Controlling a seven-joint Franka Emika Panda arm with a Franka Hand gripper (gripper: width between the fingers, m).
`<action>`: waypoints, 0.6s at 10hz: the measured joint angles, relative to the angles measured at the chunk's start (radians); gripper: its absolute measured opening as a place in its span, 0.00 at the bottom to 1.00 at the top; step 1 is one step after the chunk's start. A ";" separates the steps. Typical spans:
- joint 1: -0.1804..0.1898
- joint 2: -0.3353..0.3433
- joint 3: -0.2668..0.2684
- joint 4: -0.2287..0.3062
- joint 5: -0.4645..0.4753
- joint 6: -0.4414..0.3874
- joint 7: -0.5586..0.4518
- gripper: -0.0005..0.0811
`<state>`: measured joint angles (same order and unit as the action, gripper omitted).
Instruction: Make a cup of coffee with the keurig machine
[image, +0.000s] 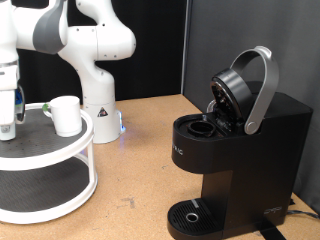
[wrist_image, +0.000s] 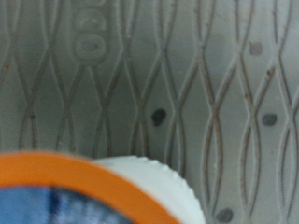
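Observation:
The black keurig machine (image: 235, 150) stands at the exterior view's right with its hinged lid (image: 240, 90) raised and the pod chamber open. The small white cup (image: 66, 115) stands upright on the top tier of a round white shelf (image: 70, 150) at the left. My gripper (image: 8, 125) hangs over that tier at the view's left edge, left of the cup and apart from it. In the wrist view a coffee pod (wrist_image: 84, 191) with an orange rim and blue lid fills the lower part, very close, over a grey patterned mat (wrist_image: 187, 75). The fingers do not show there.
The two-tier shelf has a lower tier (image: 40, 185) under the top one. The robot's white base (image: 98, 105) stands behind it. The wooden table (image: 140, 170) lies between shelf and machine. The machine's round drip tray (image: 192, 215) is near the bottom edge.

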<state>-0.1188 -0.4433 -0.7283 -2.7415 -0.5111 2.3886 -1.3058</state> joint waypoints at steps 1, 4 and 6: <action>0.000 0.000 0.000 0.000 0.002 0.000 0.000 0.52; 0.001 -0.005 0.000 0.006 0.023 -0.014 -0.009 0.52; 0.004 -0.032 0.000 0.026 0.073 -0.075 -0.048 0.52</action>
<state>-0.1147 -0.4754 -0.7284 -2.7150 -0.4383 2.3139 -1.3542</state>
